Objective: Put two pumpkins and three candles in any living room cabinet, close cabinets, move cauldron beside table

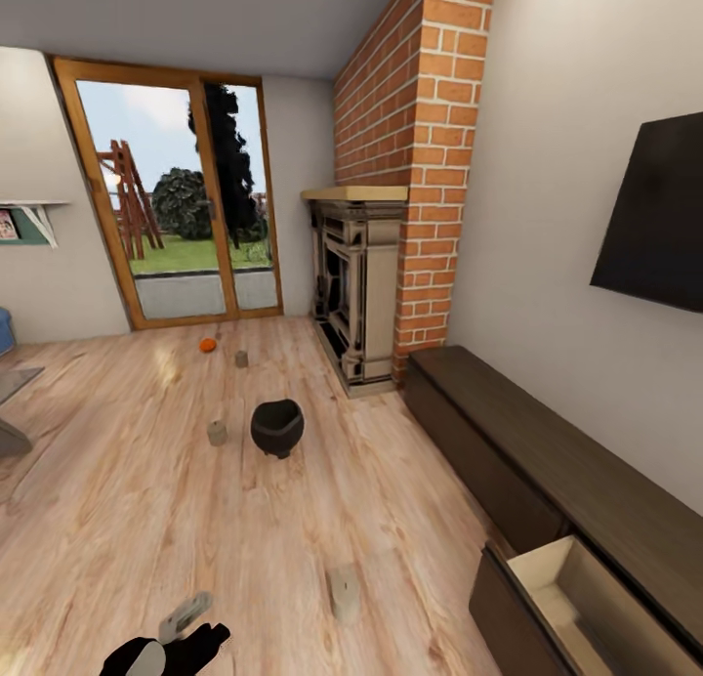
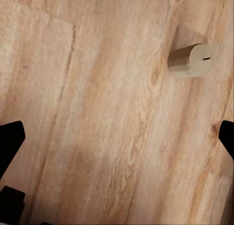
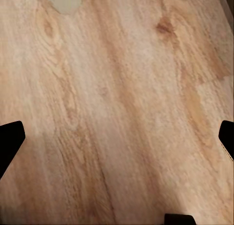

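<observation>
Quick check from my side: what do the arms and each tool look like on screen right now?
In the head view, a glossy black rounded arm segment with a pale grey patch sits at the lower edge. The left tool and right tool each show plain matte black fingertips at the frame edges. No cables or markings are visible.

Not much of me to see, honestly. My left arm (image 1: 166, 649) is glossy black with a pale grey rounded patch and a grey link. My fingertips (image 2: 10, 142) are plain matte black wedges, same on the right (image 3: 9, 143).
</observation>
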Motion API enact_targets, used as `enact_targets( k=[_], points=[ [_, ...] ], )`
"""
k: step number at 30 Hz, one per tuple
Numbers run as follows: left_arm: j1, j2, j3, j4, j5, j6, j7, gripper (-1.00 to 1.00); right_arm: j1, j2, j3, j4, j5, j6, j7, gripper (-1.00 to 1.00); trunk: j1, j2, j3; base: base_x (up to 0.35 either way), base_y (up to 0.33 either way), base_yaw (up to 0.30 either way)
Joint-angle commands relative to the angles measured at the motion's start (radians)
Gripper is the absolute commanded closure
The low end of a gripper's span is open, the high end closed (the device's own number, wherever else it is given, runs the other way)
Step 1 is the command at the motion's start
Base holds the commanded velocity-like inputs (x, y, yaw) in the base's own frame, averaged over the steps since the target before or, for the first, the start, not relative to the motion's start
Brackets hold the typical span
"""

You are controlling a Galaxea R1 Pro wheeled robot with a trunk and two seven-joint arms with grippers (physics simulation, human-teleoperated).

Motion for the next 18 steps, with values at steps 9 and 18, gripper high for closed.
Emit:
enact_targets(
  k=[9, 18],
  points=[
    [-0.001, 0.000, -0.005, -0.001, 0.011, 0.000, 0.010, -1.00, -0.001, -0.001, 0.006, -0.001, -0.011, -0.004, 0.001, -1.00, 0.001, 0.000, -0.001, 0.342, 0.000, 0.202],
    [-0.001, 0.000, -0.005, -0.001, 0.011, 0.000, 0.010, -1.00, -0.001, -0.001, 0.006, 0.001, -0.011, -0.004, 0.001, -1.00, 0.001, 0.000, -0.001, 0.212, 0.000, 0.256]
  ],
)
